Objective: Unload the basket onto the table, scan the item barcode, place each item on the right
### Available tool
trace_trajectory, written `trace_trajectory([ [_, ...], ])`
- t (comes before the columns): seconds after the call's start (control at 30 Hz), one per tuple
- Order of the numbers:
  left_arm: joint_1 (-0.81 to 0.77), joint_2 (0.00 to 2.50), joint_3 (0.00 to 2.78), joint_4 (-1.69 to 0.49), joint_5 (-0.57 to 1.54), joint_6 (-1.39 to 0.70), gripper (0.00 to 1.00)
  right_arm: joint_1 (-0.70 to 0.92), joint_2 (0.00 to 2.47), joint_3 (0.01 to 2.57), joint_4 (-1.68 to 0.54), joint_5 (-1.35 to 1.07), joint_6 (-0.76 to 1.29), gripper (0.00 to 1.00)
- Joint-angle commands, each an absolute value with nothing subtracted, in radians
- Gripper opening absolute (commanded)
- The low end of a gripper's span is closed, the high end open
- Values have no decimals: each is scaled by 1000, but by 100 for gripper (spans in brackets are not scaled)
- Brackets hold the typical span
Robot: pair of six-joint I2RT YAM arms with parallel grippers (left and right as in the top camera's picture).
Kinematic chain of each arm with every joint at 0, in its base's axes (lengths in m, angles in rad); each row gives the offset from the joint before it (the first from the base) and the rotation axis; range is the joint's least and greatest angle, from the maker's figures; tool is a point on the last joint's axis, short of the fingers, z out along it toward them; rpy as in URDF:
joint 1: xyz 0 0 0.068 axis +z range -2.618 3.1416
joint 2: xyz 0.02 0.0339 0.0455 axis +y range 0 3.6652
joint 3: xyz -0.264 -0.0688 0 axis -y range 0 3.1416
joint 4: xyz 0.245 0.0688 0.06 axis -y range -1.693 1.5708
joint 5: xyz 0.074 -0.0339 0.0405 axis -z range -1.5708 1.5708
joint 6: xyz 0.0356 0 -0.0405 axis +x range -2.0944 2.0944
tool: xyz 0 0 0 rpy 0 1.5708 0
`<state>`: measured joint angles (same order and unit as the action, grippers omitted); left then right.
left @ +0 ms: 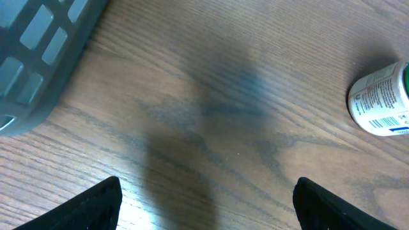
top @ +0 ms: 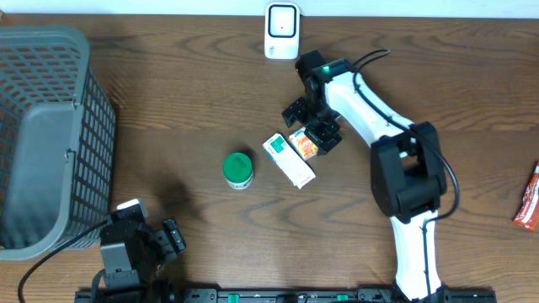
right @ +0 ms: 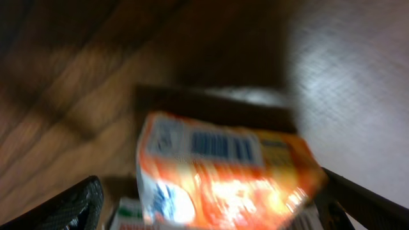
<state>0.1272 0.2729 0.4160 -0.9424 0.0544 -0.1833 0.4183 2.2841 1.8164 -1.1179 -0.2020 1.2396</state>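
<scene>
Overhead view first: one gray mesh basket [top: 50, 126] is parked at the left edge of the wooden table [top: 168, 84], and only its own gray floor can be made out through the open top. That's the only container on show.

Counted up, loose on the table: one white scanner [top: 281, 31] standing at the far edge, one green-lidded bottle [top: 239, 170] near the middle, one white-and-green box [top: 288, 160] just right of it, and two orange things. The first is the orange packet [top: 304, 144], pressed up against the box's right side. The second is an orange-red pouch [top: 528, 198], way off at the right edge.

The right gripper [top: 312, 126] is spread about as wide as it goes, with the orange packet sitting between its fingers. A barcode can be seen on the packet's upper face in the right wrist view, though everything there is blurred. Whether the pads are actually touching it can't be told.

The left gripper [left: 208, 198] is opened wide too, with nothing held, over bare wood near the basket's corner. The bottle is seen standing upright off to its right.
</scene>
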Motion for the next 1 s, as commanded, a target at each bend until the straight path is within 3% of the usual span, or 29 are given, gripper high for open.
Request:
trace_trajectory([
  [0.0, 128, 271, 422, -945, 63, -178, 86, 426, 2349, 1835, -1135, -199, 1256, 99],
  [0.13, 128, 271, 422, -945, 64, -178, 86, 434, 2391, 1835, -1165, -210, 1237, 99],
  [0.23, 128, 271, 422, -945, 63, -178, 86, 445, 2391, 1835, -1159, -207, 1201, 79],
  [0.37, 128, 271, 422, -945, 63, -178, 86, 435, 2386, 1835, -1161, -182, 1123, 65],
  [0.87, 128, 271, 422, -945, 63, -178, 86, 270, 2384, 1961, -1289, -68, 453, 66],
  [0.97, 128, 271, 422, -945, 63, -178, 86, 250, 2384, 2023, -1333, -25, 258, 75],
])
